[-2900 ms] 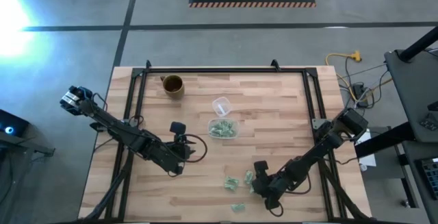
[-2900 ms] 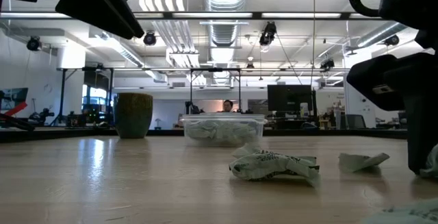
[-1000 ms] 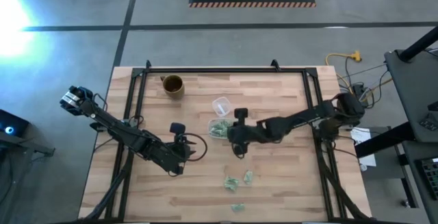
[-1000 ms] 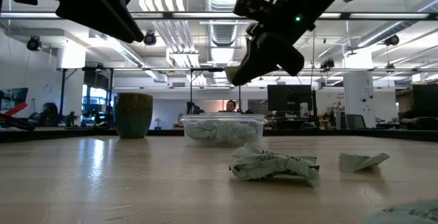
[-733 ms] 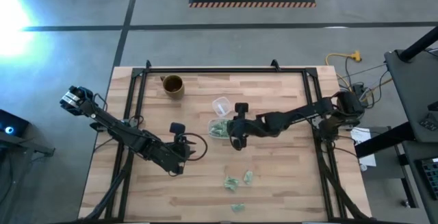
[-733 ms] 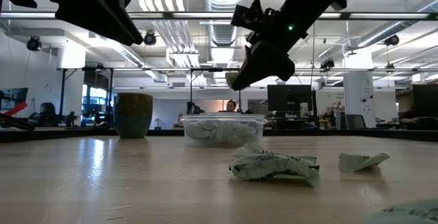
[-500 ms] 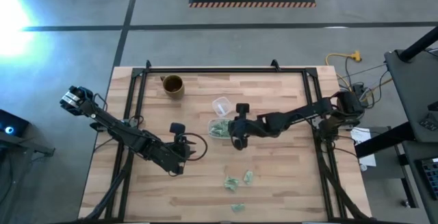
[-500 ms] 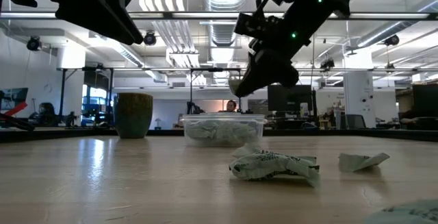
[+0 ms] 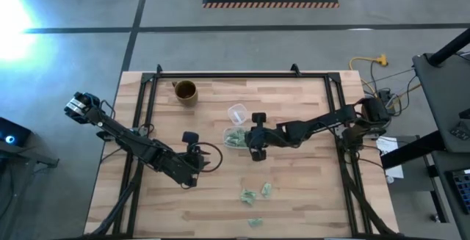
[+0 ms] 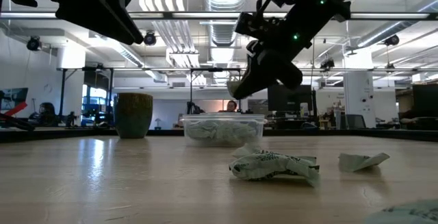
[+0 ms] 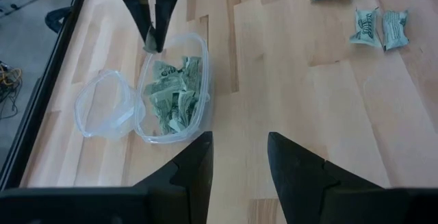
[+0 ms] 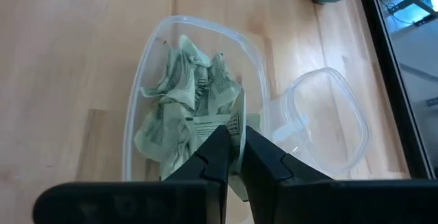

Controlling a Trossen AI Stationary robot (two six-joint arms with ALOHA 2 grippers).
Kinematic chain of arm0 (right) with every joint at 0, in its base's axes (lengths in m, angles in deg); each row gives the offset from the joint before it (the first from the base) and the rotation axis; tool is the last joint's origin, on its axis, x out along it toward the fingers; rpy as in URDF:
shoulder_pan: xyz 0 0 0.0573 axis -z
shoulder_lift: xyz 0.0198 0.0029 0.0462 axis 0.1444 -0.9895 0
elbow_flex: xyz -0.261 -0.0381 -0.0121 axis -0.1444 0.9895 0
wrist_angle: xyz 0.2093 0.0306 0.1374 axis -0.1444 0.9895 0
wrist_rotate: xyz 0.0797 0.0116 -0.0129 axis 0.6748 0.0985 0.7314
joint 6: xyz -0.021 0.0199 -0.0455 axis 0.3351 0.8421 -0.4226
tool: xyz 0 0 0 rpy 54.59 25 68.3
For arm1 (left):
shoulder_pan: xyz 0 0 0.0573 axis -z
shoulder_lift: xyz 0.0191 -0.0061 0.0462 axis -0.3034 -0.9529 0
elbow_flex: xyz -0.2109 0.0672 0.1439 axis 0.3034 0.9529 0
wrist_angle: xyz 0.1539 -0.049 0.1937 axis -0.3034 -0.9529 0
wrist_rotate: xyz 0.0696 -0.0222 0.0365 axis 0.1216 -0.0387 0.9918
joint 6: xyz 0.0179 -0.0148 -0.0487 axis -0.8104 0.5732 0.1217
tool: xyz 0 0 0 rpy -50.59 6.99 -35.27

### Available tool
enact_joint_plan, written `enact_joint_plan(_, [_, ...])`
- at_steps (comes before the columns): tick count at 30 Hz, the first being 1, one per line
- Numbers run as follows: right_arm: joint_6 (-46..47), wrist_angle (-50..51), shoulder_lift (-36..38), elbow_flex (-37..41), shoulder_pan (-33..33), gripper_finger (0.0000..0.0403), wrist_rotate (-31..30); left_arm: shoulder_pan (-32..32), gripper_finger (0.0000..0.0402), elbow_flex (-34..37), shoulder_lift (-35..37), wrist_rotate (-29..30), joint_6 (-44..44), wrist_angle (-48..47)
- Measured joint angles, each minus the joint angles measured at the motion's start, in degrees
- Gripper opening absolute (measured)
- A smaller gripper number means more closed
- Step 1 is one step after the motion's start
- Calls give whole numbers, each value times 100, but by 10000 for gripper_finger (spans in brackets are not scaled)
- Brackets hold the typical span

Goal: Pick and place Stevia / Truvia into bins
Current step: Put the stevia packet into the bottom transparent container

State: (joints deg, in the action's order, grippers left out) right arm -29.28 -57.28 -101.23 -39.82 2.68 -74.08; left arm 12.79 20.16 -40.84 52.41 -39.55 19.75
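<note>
The right gripper (image 12: 234, 157) hung directly above the clear container (image 12: 147, 59), jaws nearly closed on what looked like a pale Stevia packet (image 12: 235, 125), though the fingers hid most of it. The bin's long axis ran along the fingers' line. The left gripper (image 11: 238, 157) waited well apart, open and empty; loose packets (image 9: 253, 192) lay nearer the table's front edge.

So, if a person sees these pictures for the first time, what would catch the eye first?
Probably the right gripper, hanging over the clear container near the table's middle, fingers almost closed on a pale green packet. That container holds a crumpled heap of packets, with a few loose ones nearer the front edge. The left gripper waits open beside it.
</note>
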Motion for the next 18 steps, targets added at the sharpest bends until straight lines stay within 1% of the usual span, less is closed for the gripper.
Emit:
enact_joint_plan(4, [0,0,0,0,8,56,0,0,123,0,0,0,-1,0])
enact_joint_plan(11, [-28,18,0,0,6,128,-4,0,123,2,0,-1,-1,40])
enact_joint_plan(14, [-135,174,48,0,-1,147,-6,0,123,36,0,-2,-13,338])
enact_joint_plan(18, [-80,401,324,0,-72,155,-11,0,123,185,-50,-3,-115,1022])
